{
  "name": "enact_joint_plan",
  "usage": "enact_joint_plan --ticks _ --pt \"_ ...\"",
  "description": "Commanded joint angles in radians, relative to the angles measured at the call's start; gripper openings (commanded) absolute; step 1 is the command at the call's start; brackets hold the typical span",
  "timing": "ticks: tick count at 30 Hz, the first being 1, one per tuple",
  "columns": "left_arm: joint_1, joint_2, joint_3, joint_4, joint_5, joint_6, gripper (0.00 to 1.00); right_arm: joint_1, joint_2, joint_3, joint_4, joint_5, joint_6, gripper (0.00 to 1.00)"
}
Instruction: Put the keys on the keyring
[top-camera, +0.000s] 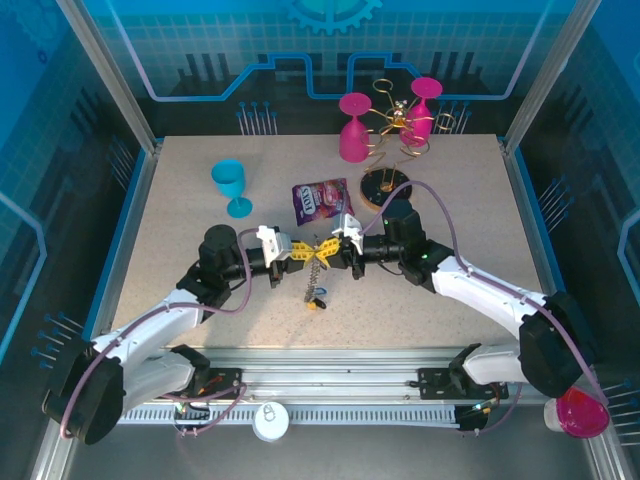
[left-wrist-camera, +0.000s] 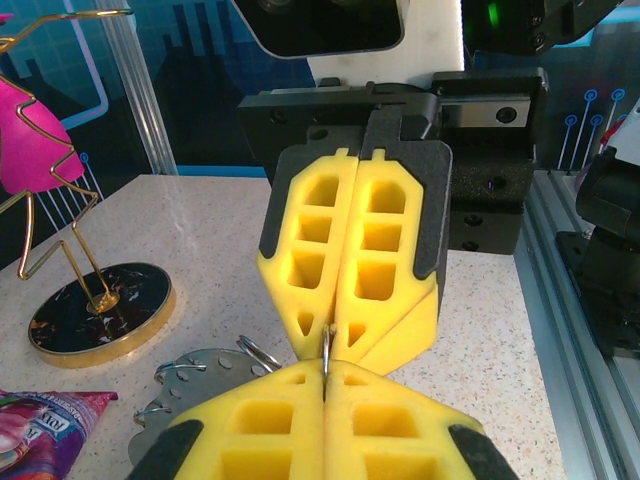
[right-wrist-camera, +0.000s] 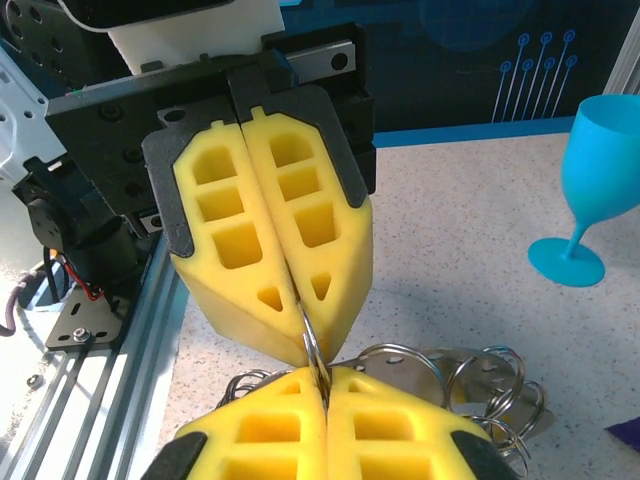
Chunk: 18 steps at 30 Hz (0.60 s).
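Observation:
My left gripper (top-camera: 308, 250) and right gripper (top-camera: 333, 248) meet tip to tip over the middle of the table. Both are shut on the same thin grey keyring (left-wrist-camera: 326, 350), seen edge-on between the yellow pads (left-wrist-camera: 390, 410). In the right wrist view the keyring (right-wrist-camera: 312, 345) runs from my right gripper (right-wrist-camera: 322, 375) up into the left gripper (right-wrist-camera: 298, 318). A grey perforated metal plate with several small split rings (right-wrist-camera: 480, 385) lies just beneath. Below the grippers a cluster of rings ends in keys (top-camera: 318, 302) with yellow and dark tags.
A purple snack packet (top-camera: 320, 200) lies just behind the grippers. The blue goblet (top-camera: 232, 185) stands at the left. The gold wire rack on its round base (top-camera: 385, 187) holds pink glasses (top-camera: 353, 125) at the back. A pink cup (top-camera: 580, 412) sits off the table, front right.

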<state>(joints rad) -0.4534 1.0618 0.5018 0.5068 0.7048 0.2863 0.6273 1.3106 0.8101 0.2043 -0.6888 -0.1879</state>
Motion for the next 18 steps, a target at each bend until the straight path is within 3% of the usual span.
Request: enact_joint_plan --ticks 1,3,4,5,9,12,18 --pt "-0.010 0.009 0.011 0.051 0.039 -0.020 0.00 0.015 0.009 0.038 0.033 -0.047 -0.024 0.00" --pt "-0.010 0.004 0.019 0.021 0.021 -0.013 0.00 0.015 0.004 0.056 -0.024 -0.041 -0.050 0.00" --pt "-0.010 -0.001 0.024 -0.003 0.012 0.001 0.05 0.015 0.001 0.063 -0.068 -0.029 -0.066 0.00" --pt "-0.010 -0.007 0.029 -0.030 -0.003 0.012 0.16 0.017 0.001 0.093 -0.125 -0.014 -0.088 0.00" --pt "-0.026 -0.019 0.100 -0.272 -0.073 0.131 0.21 0.031 0.031 0.209 -0.391 0.065 -0.204 0.00" --pt "-0.064 -0.004 0.163 -0.465 -0.160 0.216 0.20 0.054 0.066 0.279 -0.529 0.120 -0.280 0.00" --pt "-0.100 0.014 0.200 -0.589 -0.224 0.295 0.06 0.095 0.115 0.384 -0.672 0.188 -0.362 0.00"
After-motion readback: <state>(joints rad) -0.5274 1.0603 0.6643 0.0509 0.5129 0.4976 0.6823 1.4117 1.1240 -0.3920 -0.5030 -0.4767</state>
